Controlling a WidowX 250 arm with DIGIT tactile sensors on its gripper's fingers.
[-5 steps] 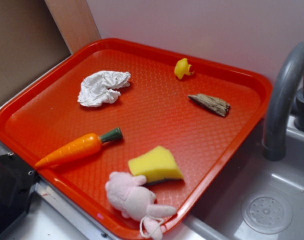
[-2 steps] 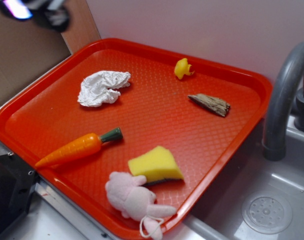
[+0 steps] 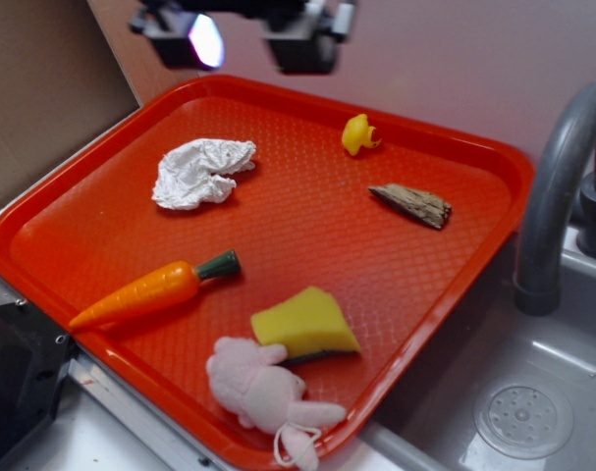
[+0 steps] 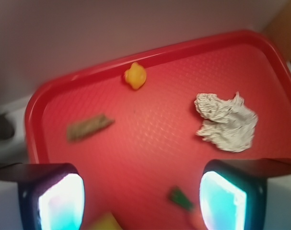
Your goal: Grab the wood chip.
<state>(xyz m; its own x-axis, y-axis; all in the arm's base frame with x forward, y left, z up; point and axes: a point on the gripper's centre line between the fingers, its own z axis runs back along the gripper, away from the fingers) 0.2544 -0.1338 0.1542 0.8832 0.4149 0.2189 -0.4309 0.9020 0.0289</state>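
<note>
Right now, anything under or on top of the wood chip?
The wood chip lies flat and alone on the bare red tray, nothing on top. Its underside and the patch of tray beneath it are hidden. The gripper hangs open above the tray's far edge, well clear.

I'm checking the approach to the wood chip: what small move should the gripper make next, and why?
Probably travel toward the sink side and start descending. The gripper hangs open, high over the tray's back edge, while the wood chip lies well off to that side, below the yellow duck; in the wrist view the chip sits off-centre.
</note>
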